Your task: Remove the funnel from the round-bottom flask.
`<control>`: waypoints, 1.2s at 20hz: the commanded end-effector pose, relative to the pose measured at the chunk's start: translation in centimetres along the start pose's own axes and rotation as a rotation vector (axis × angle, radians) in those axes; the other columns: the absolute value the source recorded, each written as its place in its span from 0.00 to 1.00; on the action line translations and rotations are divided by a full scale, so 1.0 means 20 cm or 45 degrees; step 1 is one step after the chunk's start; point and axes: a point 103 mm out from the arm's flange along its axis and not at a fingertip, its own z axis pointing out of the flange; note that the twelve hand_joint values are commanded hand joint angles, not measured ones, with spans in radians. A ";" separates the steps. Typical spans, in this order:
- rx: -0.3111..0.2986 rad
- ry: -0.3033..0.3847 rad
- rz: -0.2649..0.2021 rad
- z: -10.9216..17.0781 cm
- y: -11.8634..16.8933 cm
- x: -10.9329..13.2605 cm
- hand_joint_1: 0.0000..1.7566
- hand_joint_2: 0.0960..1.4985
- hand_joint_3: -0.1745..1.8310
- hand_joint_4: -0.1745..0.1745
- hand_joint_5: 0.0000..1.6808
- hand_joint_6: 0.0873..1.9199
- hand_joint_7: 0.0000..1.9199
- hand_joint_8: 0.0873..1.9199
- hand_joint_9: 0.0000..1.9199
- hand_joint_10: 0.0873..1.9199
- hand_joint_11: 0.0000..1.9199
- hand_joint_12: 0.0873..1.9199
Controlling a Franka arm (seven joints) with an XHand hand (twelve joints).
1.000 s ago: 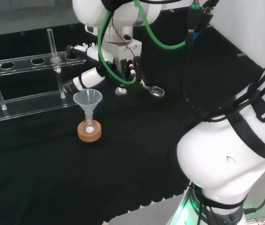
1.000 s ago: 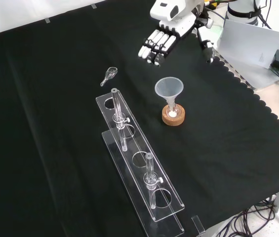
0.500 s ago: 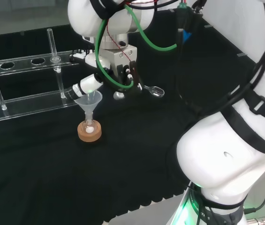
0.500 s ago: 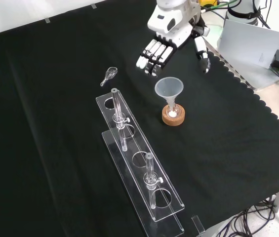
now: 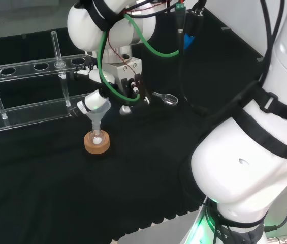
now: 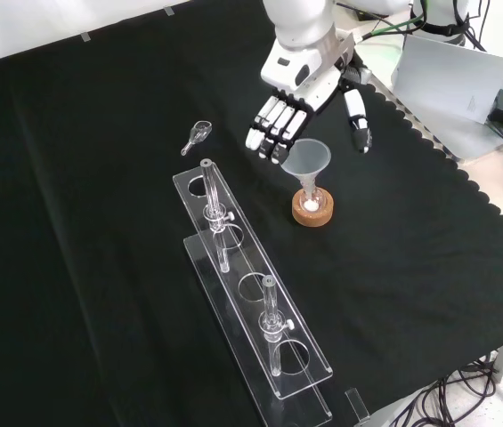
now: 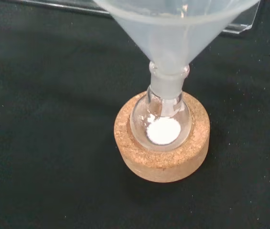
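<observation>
Whereas one second ago the hand (image 6: pixel 302 89) hung well above and behind the funnel (image 6: pixel 304 160), it has since descended and now sits just behind the funnel's rim in the front view, with the arm's white links (image 5: pixel 255 152) leaning further over the cloth. The fingers (image 6: pixel 273 124) are straight and spread apart from the thumb (image 6: pixel 356 120), holding nothing; the fingers lie to the left of the rim and the thumb to its right. In the head view the hand (image 5: pixel 102 99) overlaps the funnel's mouth (image 5: pixel 98 111), and contact cannot be confirmed.

The tabletop (image 6: pixel 100 133) is covered with black cloth with a scalloped edge at the front view's right. A long clear rack (image 6: pixel 251 302) lies on it, carrying upright glass tubes (image 6: pixel 211 205).

The funnel remains seated in the neck of the round-bottom flask (image 7: pixel 161 121), which rests in a cork ring (image 7: pixel 162 143) and holds a small amount of white powder (image 7: pixel 162 131). These items have not shifted. A small clear glass piece (image 6: pixel 198 133) lies on the cloth beyond the rack.
</observation>
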 end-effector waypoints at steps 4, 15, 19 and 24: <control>0.102 0.006 0.022 0.11 0.07 0.01 0.20 0.40 0.09 0.58 0.00 0.00 0.05 0.00 0.00 0.00 0.00 0.13; 0.135 0.017 0.043 0.17 0.06 0.00 0.20 0.40 0.09 0.57 0.00 0.00 0.05 0.00 0.01 0.00 0.00 0.17; 0.136 0.041 0.071 0.21 0.05 -0.03 0.21 0.40 0.09 0.57 0.00 0.00 0.05 0.00 0.01 0.00 0.00 0.19; 0.136 0.030 0.085 0.20 0.06 -0.04 0.21 0.41 0.09 0.56 0.00 0.00 0.05 0.00 0.01 0.00 0.00 0.19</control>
